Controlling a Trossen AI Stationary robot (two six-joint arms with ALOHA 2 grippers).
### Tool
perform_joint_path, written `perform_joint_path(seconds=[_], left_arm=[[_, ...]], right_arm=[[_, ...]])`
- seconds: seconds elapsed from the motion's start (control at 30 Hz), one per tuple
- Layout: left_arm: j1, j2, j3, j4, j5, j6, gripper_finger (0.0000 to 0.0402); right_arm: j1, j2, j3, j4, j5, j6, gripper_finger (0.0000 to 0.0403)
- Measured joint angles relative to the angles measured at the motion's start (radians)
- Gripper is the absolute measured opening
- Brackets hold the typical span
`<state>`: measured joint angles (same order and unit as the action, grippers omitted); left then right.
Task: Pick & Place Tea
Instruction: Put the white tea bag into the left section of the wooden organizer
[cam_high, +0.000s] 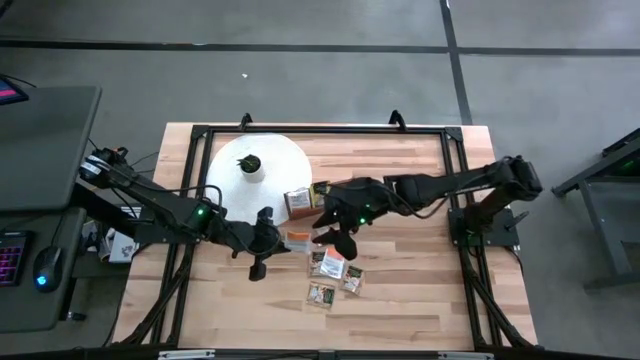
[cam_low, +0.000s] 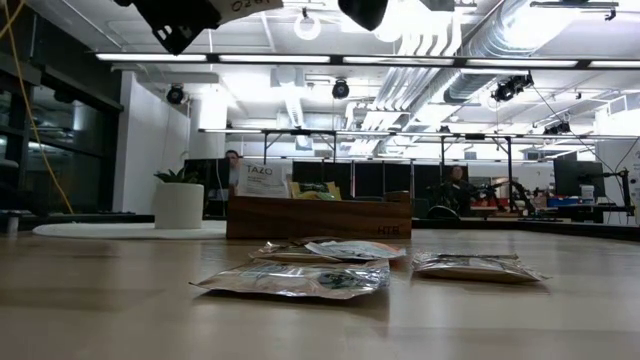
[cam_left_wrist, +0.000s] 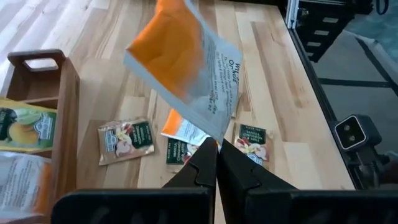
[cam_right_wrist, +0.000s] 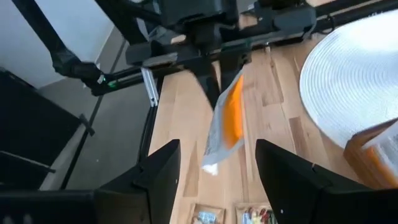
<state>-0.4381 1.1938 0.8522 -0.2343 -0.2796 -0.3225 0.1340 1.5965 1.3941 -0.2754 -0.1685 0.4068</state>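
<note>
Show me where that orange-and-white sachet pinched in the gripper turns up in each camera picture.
High view: orange-and-white sachet at table centre, below the wooden box.
Low view: not in it.
Left wrist view: sachet upper middle, pinched by left gripper.
Right wrist view: sachet centre.
Shared landmark: the wooden box.

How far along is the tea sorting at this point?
Partly done: several sachets already stand in the wooden box. In hand: the left tool is shut on an orange-and-white sachet, held above the table, with the right tool open facing it. Left: about four or five loose sachets lie on the table.
</note>
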Motion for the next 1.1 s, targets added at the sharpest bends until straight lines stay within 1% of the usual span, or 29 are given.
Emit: perform_joint_path(seconds=[0.1, 0.23, 0.33, 0.53, 0.63, 0.77, 1.1], left_arm=[[0.000, 0.000, 0.000, -0.001, -0.003, 0.004, 0.0000], [0.000, 0.000, 0.000, -0.001, -0.002, 0.004, 0.0000], [0.000, 0.000, 0.000, -0.004, 0.002, 0.008, 0.0000], [0.000, 0.001, 0.000, -0.009, 0.017, 0.008, 0.0000], [0.000, 0.002, 0.000, -0.015, 0.028, 0.008, 0.0000], [0.000, 0.002, 0.000, -0.025, 0.063, 0.006, 0.0000], [0.000, 0.002, 0.000, -0.037, 0.061, 0.004, 0.0000]], right_arm=[[-0.024, 0.009, 0.000, 0.015, -0.029, 0.002, 0.0205], [-0.059, 0.044, 0.000, 0.038, -0.132, 0.040, 0.0205], [-0.073, 0.074, 0.000, 0.084, -0.183, 0.065, 0.0205], [-0.090, 0.100, 0.000, 0.138, -0.198, 0.070, 0.0205], [-0.102, 0.101, 0.000, 0.161, -0.229, 0.091, 0.0205], [-0.100, 0.125, 0.000, 0.168, -0.241, 0.092, 0.0205], [-0.079, 0.193, 0.000, 0.279, -0.286, 0.152, 0.0205]])
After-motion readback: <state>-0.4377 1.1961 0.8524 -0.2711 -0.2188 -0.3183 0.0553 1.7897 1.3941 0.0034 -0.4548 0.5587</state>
